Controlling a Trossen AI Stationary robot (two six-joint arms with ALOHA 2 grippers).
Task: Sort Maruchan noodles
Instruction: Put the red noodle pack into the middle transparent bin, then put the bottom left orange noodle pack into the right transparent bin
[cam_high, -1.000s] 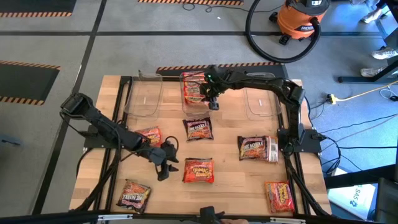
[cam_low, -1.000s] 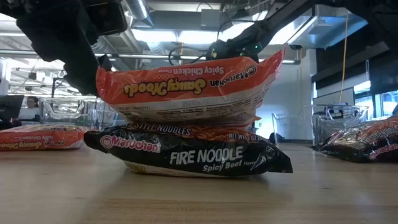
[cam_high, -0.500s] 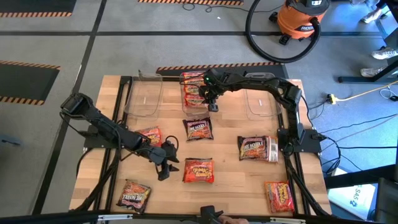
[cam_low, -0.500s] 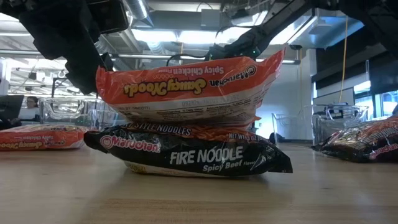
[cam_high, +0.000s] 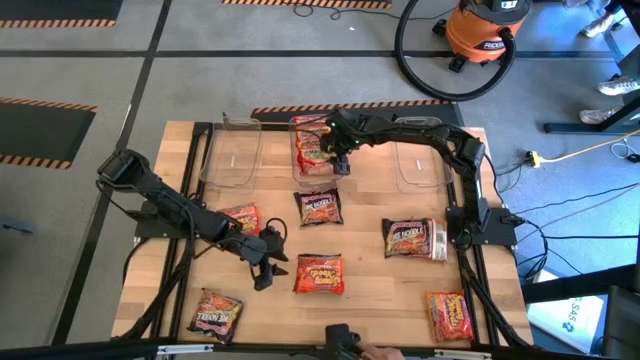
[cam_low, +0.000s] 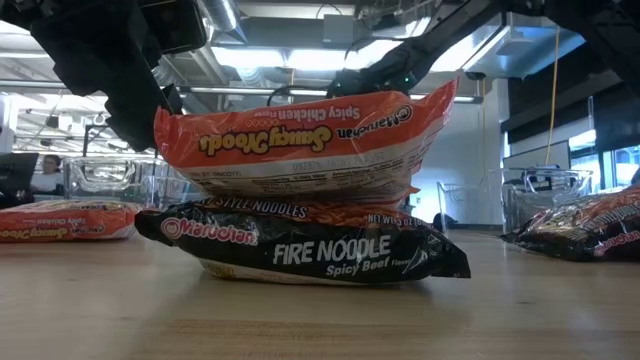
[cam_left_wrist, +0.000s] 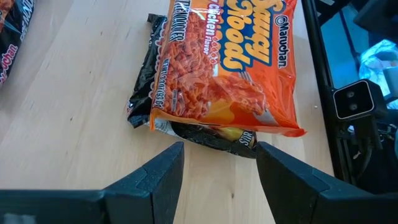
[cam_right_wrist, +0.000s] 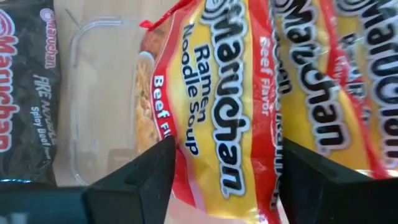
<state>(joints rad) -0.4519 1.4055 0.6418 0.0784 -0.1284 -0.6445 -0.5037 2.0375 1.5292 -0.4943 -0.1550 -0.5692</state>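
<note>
Lying scattered over the wooden tabletop (cam_high: 370, 270) are glossy, flat rectangular Maruchan packets. An orange Saucy Noods packet (cam_left_wrist: 233, 62) rests on top of a black Fire Noodle packet (cam_low: 310, 248), the pair sitting near the front middle of the tabletop. Red-and-yellow Beef Flavor ramen packets (cam_right_wrist: 242, 112) are piled in the middle clear tub (cam_high: 313, 150) at the far edge; their crinkled film shows bright printed lettering. Other packets lie singly: one just in front of the middle tub (cam_high: 320, 207), one toward the right (cam_high: 414, 239), one at the front right corner (cam_high: 448, 315), one at the front left (cam_high: 215, 314), and one beside the left arm (cam_high: 240, 217).

The right arm reaches from its base across the far side, its right end effector (cam_high: 338, 158) hovering over the middle tub with its fingers (cam_right_wrist: 134, 177) spread apart on either side of the beef packets, gripping nothing. The left arm stretches low and diagonally over the tabletop; the left end effector (cam_high: 265, 262) sits just beside the stacked pair, fingers (cam_left_wrist: 152, 180) parted and empty.

Two more clear plastic tubs, left (cam_high: 232, 152) and right (cam_high: 415, 165), flank the middle one, thin-walled with rounded corners.
</note>
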